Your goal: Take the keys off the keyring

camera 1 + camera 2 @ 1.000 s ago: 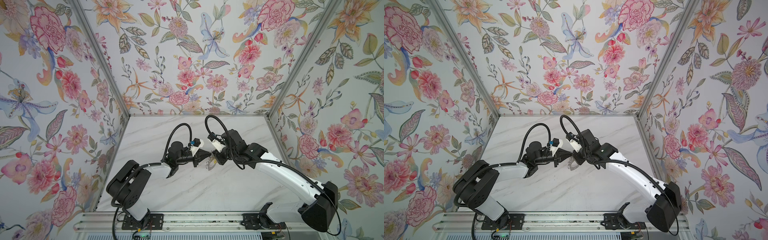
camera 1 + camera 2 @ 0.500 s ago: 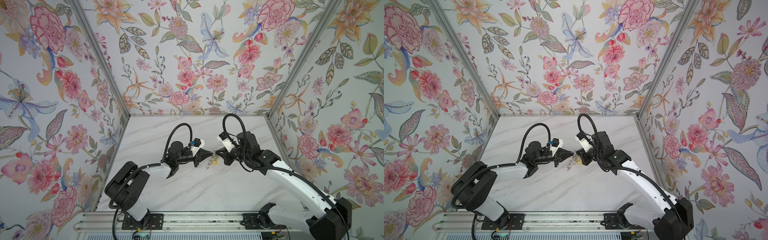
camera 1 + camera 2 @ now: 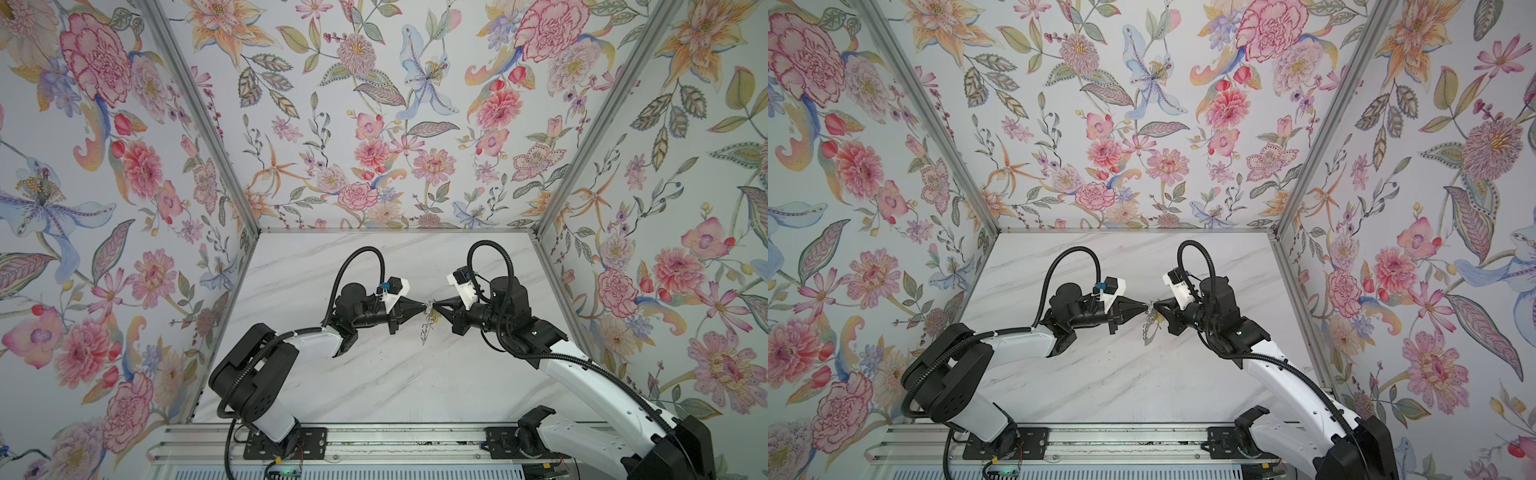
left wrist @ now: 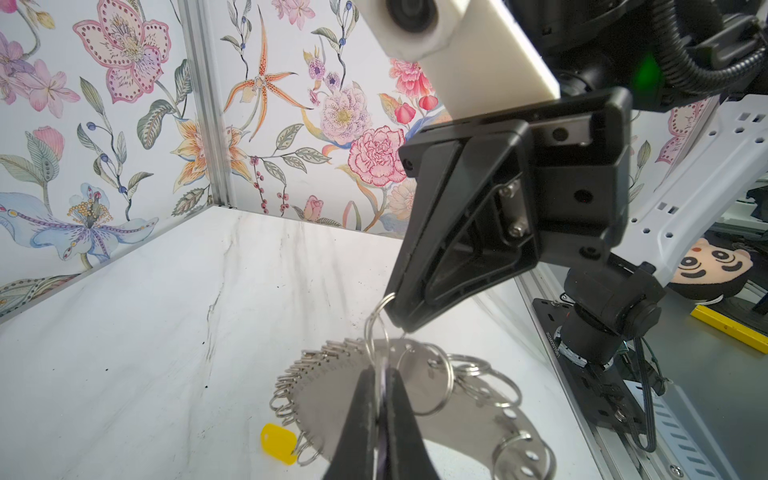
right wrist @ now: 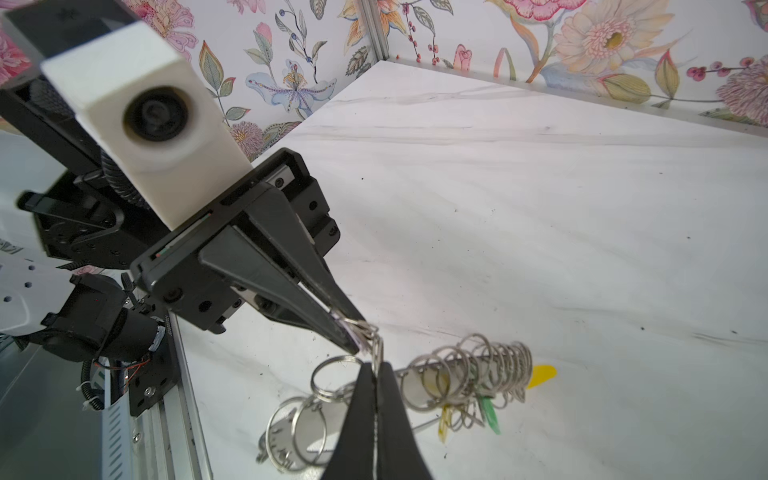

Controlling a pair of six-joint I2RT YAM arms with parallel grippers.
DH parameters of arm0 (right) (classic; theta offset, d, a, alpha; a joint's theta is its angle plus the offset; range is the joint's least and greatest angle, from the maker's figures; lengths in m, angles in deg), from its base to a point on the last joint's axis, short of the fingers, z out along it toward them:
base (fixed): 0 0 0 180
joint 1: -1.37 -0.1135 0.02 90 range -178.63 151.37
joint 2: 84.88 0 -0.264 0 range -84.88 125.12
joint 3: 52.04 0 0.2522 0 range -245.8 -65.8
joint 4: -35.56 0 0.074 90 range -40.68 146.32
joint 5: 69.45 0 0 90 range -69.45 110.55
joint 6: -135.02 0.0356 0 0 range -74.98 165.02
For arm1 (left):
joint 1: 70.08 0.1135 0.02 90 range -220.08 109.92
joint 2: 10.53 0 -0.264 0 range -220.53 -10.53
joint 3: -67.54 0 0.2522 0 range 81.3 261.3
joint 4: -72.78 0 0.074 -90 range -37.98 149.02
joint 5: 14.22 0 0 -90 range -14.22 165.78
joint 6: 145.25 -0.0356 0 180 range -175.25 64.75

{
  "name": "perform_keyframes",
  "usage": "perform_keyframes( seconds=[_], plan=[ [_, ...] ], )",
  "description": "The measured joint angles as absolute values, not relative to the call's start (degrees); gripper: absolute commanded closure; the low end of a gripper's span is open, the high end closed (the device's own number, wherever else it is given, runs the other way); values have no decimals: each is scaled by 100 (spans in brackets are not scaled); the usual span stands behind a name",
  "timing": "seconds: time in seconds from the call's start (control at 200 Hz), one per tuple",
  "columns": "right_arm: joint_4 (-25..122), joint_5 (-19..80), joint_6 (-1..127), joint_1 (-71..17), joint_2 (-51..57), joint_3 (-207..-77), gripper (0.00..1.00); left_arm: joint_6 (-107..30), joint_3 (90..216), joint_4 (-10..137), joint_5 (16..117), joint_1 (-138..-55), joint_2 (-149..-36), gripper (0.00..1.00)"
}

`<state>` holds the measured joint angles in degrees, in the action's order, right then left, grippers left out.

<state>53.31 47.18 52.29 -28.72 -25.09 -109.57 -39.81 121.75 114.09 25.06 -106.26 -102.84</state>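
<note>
The left fingers (image 4: 374, 407) are shut on a lilac key (image 4: 385, 376). The right fingers (image 5: 376, 399) are shut on the linked ring (image 5: 378, 347), presumably bracing it for separation. The keyring (image 4: 457, 415) hangs beneath, over the bench (image 3: 374, 374) centre.

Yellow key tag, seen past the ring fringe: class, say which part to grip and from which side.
Probably pinch the yellow tag across its flat faces at its free end, coming from outside the keyring: that end juts clear of the crowded wire rings.
</note>
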Motion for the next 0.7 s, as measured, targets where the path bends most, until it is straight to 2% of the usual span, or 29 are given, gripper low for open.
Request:
perform_keyframes(
  seconds=[0.701],
  plan=[
    [2846,5011,6536,-2693,-2522,-9840,100,-3880,12194,11422,2777,-10701,-10269,100]
  ],
)
